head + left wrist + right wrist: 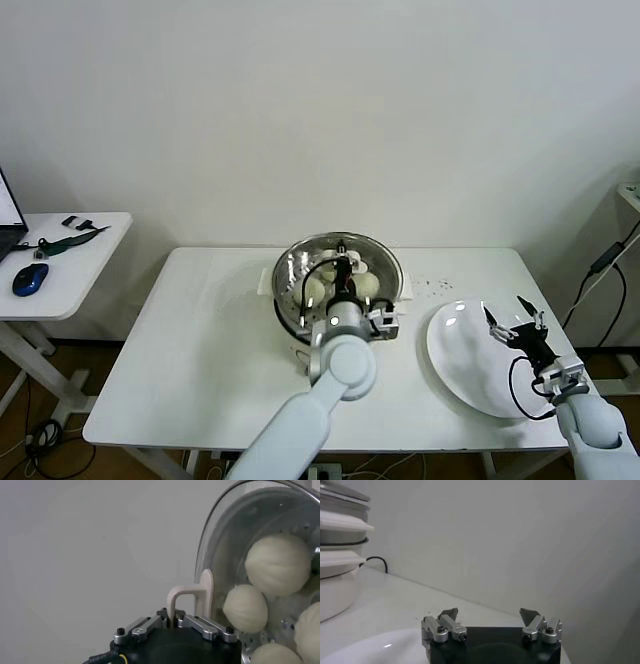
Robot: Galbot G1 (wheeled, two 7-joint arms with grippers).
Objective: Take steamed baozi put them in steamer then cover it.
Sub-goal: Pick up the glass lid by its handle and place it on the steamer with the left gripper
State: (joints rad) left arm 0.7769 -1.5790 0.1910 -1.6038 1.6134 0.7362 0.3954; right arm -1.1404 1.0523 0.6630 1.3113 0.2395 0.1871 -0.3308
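I see four steamed baozi [326,271] in the steamer [288,275] mid-table, glass cover [220,540] over them, my left gripper [172,622] clamped on its white handle [192,592], right gripper [515,320] spread wide above the white plate [455,355].

I count four baozi [329,271] in one steamer [290,275] at the tabletop's back edge, one cover [205,587], one plate [455,350] near the right edge.
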